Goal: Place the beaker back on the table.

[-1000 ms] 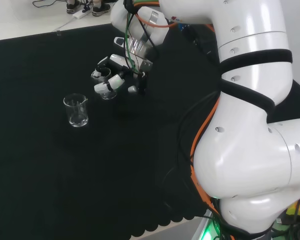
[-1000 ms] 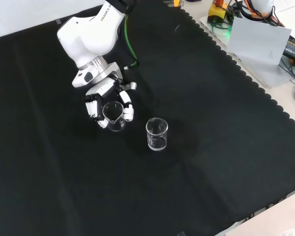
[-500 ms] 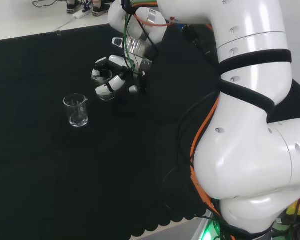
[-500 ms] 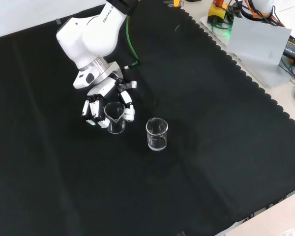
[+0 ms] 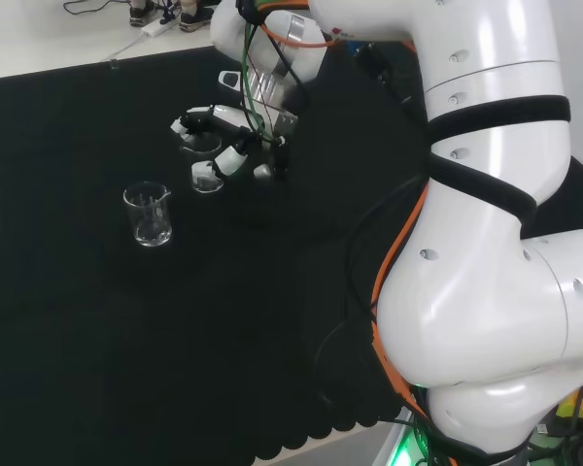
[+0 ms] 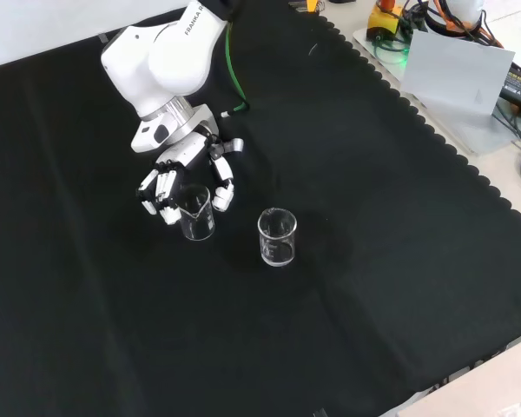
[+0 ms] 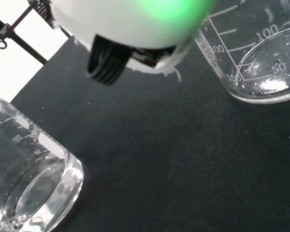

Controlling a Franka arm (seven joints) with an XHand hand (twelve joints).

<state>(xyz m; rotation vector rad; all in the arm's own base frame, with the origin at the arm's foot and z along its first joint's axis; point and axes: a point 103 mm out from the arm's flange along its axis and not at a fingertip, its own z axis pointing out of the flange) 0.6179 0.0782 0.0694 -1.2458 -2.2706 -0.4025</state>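
A small clear glass beaker (image 6: pixel 197 215) stands upright on the black cloth, just in front of the hand (image 6: pixel 179 170) in the front view. The hand's fingers (image 6: pixel 155 185) are spread and nearly straight to one side of the beaker, the thumb (image 6: pixel 222 195) to the other, and the hand is open. In the head view the same beaker (image 5: pixel 207 177) sits below the open hand (image 5: pixel 225 138). The wrist view has two clear beakers on the cloth, one with printed marks (image 7: pixel 261 63) and another (image 7: pixel 26 191), under a blurred white part of the hand (image 7: pixel 135 24).
A second clear beaker (image 6: pixel 277 236) stands to the right of the first in the front view, and at the left in the head view (image 5: pixel 148 214). The arm's white links (image 5: pixel 486 223) stand at the head view's right. Equipment lies past the cloth's scalloped edge (image 6: pixel 469 78).
The fingers have uncurled and spread away from the beaker, which now stands free on the cloth. The hand has drawn back slightly.
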